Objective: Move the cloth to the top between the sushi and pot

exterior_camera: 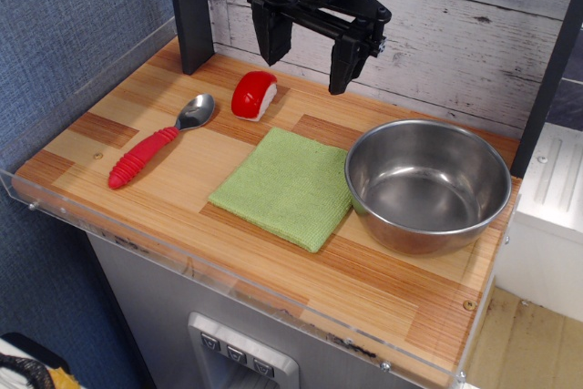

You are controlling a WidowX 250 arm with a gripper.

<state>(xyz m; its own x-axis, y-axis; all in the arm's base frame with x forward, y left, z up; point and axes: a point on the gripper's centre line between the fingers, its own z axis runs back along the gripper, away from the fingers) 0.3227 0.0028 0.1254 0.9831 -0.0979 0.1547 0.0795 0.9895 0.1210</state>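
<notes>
Nearest the camera, a grey cabinet front (pixel 173 298) is seen under the counter, with a small panel of buttons (pixel 239 354) set into it. A clear plastic lip (pixel 228 271) is fitted along the front edge and up the left side of the wooden tabletop (pixel 383 289), which is made of light and darker plank strips, pretty scuffed-looking at the near edge.

On the tabletop, the cloth (pixel 287 187) is laid flat around the middle, turned a bit like a diamond. Its right corner is touching, or just about touching, the pot (pixel 428 184), which is parked at the right side and is seen to be empty. To the left, a red-handled spoon (pixel 159 141) is laid diagonally, bowl end pointing toward the back. Just behind the cloth and a bit left, the sushi (pixel 253 95) is sat on the wood, apart from the cloth.

Above the back of the table, the gripper (pixel 308 54) is held in the air with its black fingers spread wide and nothing gripped.

Further back, a dark post (pixel 191 6) is stood at the left rear, a whitewashed plank wall (pixel 455 34) is seen behind everything, and blue textured wall (pixel 73 15) is seen at left.
</notes>
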